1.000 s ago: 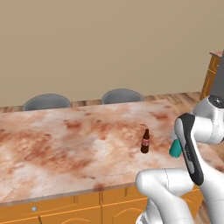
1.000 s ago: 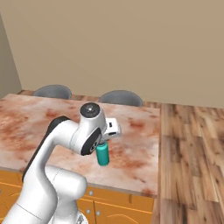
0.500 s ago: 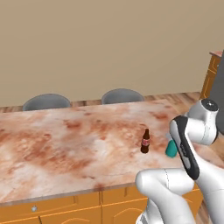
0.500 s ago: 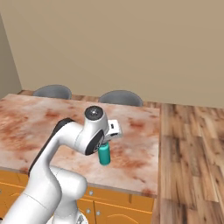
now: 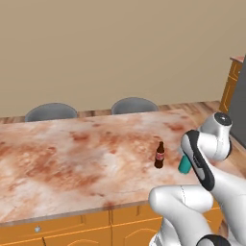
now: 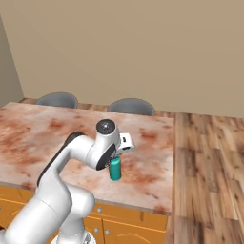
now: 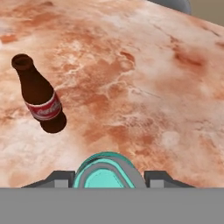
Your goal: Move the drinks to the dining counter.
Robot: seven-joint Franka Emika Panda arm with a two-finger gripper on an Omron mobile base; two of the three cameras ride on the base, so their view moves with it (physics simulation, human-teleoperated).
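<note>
The teal bottle (image 6: 115,169) stands upright on, or just above, the dining counter (image 5: 72,158) near its right end, and my gripper (image 7: 109,178) is shut on it from above. In the hand view its teal top (image 7: 108,173) sits between my two dark fingertips (image 7: 61,178). The small dark-brown bottle with the red label (image 5: 159,155) stands free on the slab, a short way left of the teal bottle (image 5: 184,165); in the hand view the brown bottle (image 7: 39,96) is at the upper left. The black flask is out of view.
Two grey chairs (image 5: 50,112) (image 5: 134,104) stand behind the counter's far edge. Orange cabinet doors (image 5: 72,230) run under the near edge. Wooden floor (image 6: 209,167) lies past the counter's right end, where an orange cabinet (image 5: 230,81) stands.
The arm has brought the teal bottle slightly leftward, closer to the brown bottle, and the elbow has folded lower. The brown bottle has stayed in place.
</note>
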